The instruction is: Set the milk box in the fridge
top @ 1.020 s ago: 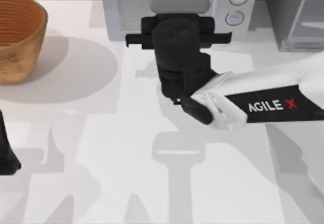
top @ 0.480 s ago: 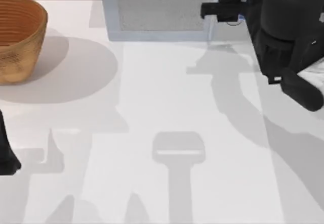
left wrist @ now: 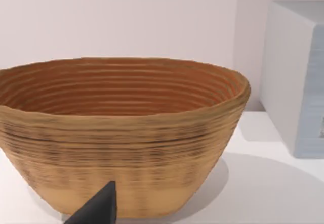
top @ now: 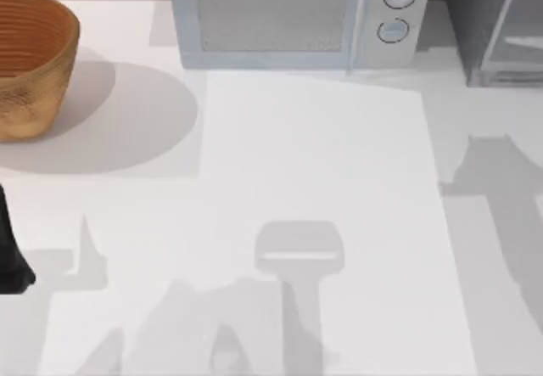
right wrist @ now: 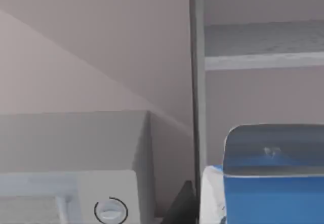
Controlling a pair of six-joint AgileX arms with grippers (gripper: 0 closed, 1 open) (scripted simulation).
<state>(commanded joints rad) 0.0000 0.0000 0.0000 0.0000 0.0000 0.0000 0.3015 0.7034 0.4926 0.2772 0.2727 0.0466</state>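
The small milk box [right wrist: 273, 176], blue-topped with a white side just showing, sits close under the right arm's wrist camera, raised in front of the fridge [right wrist: 258, 57], a tall dark grey cabinet with a pale frame whose open interior and one pale shelf lie straight ahead of it. The carton looks carried, yet I cannot tell whether the right tool is clamped on it, since no fingers are visible around it. I judge the job well along: the box is lifted and brought to the fridge mouth, and what remains is pushing it inside, setting it on a shelf and letting go. From above, the fridge [top: 496, 28] stands at the worktop's [top: 322, 164] far right corner, just beside the light grey microwave [top: 288, 15] with two round knobs. The left arm is parked at the left edge, its tool [left wrist: 98, 209] near the woven brown basket [top: 30, 58]; its opening I cannot tell. I count one carton, one fridge, one microwave, one basket.
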